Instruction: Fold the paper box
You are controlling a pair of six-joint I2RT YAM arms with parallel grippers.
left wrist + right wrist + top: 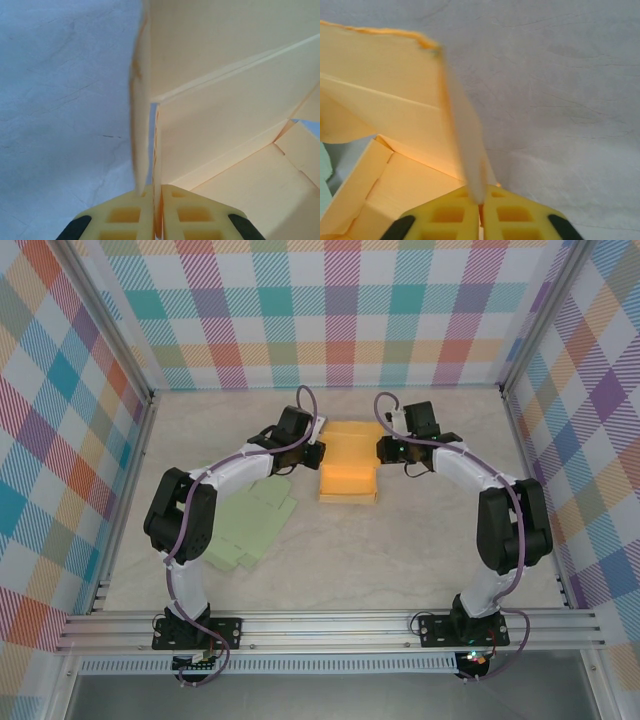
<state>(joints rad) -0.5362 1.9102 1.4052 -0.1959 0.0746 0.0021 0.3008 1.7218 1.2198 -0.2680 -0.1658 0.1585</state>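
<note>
Toward the far middle of the table [400,560], the orange paper box [348,475] was found partly formed, set between the two grippers. Its floor was laid flat on the surface, and creased panels were seen standing up from it. The left gripper [312,455] was clamped on the lid's left side flap, whose thin edge was pinched between the closed yellow pads in the left wrist view. The right gripper [385,450] was likewise closed tight on the lid's right side flap, which was held raised behind the tray. The tray's walls were already standing, and the lid's side flaps were therefore judged to be the part being folded. The near end appeared formed, with the lid still open at the far end, so the lid was judged to be left to fold over and close. A flat green sheet [250,525] was left lying unfolded to the left, under the left arm.
</note>
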